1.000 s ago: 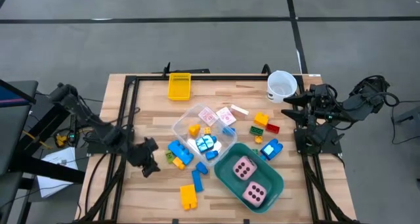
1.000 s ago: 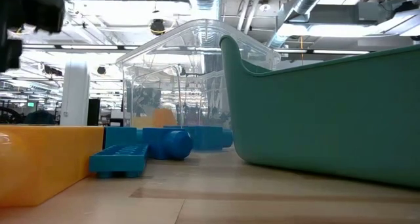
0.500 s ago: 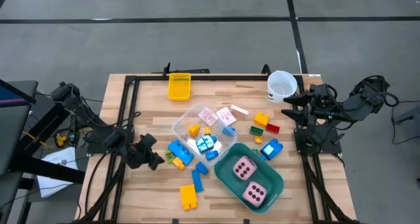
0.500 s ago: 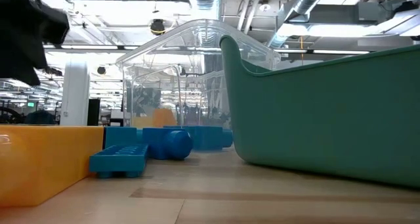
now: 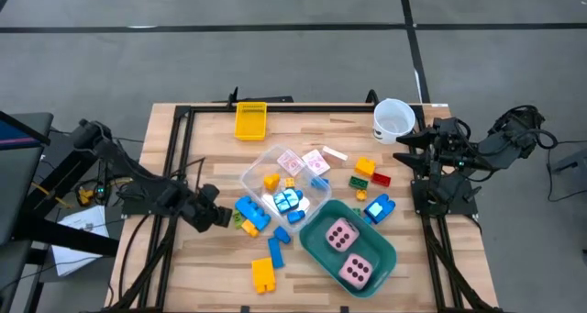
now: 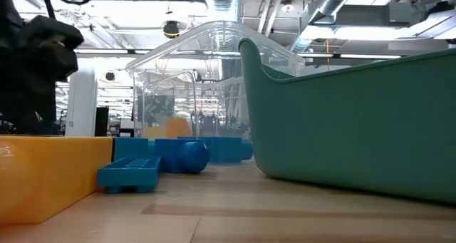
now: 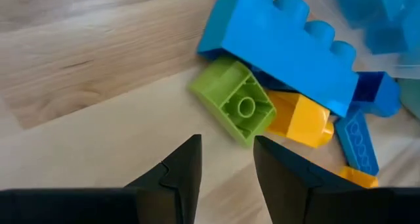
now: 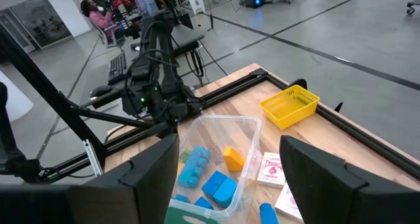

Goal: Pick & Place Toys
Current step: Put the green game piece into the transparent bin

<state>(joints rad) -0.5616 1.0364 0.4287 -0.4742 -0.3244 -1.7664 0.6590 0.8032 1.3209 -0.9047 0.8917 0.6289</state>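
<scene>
Pale wooden slats formed the table top (image 5: pixel 211 157), with grey floor all round it. At its middle stood a clear plastic bin (image 5: pixel 261 171), taken as the landmark; it held an orange brick and blue bricks. Just beside the bin, toward the left arm, lay a small heap: a long blue studded plastic brick (image 7: pixel 282 46) resting over a small lime-green sloped brick (image 7: pixel 236 106), with a yellow-orange brick (image 7: pixel 302 122) touching both.

The left gripper (image 7: pixel 226 165) hovered low just short of the green brick, its two dark fingers parted by a narrow gap with nothing between them. The right gripper (image 8: pixel 226 184) waited on the far side of the bin, near a white cup (image 5: pixel 393 118), its fingers standing wide and empty.

Beside the bin, a teal plastic tub (image 5: pixel 316 244) held two pink dotted dice (image 5: pixel 341 235). A small yellow mesh basket (image 5: pixel 250 120) sat at the table's far edge.

The green brick looked light, rigid and smooth, so likely to slip. Gripping its two flat side walls seemed safer than the sloped face, though the blue brick leaning on it might shift.
</scene>
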